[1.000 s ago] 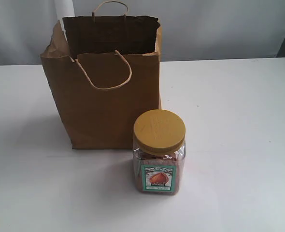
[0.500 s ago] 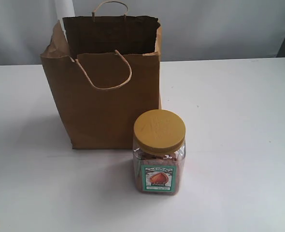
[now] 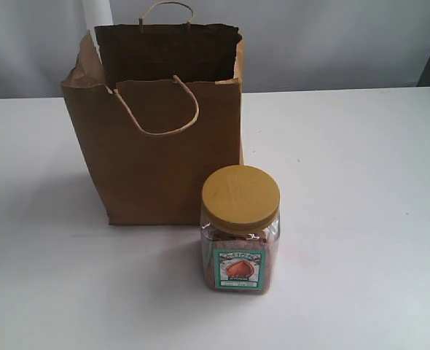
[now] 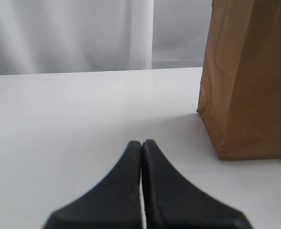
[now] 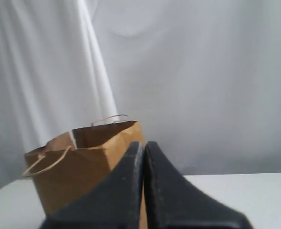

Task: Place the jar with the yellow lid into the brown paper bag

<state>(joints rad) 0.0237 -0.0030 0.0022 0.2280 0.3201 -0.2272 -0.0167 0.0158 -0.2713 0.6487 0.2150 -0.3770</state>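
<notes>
The yellow-lidded jar (image 3: 240, 230) stands upright on the white table, just in front of the brown paper bag's right corner, its green-bordered label facing the exterior camera. The brown paper bag (image 3: 157, 138) stands open behind it, with ragged top edge and cord handles. Neither arm shows in the exterior view. My left gripper (image 4: 142, 142) is shut and empty, low over the table beside the brown paper bag (image 4: 247, 81). My right gripper (image 5: 144, 143) is also shut with nothing in it, raised, with the brown paper bag (image 5: 78, 167) beyond its tips. Both wrist views miss the jar.
The white table (image 3: 361, 160) stretches right and left of the bag. A pale curtain (image 5: 188, 71) hangs behind it. A white fold of the curtain hangs behind the bag's left corner.
</notes>
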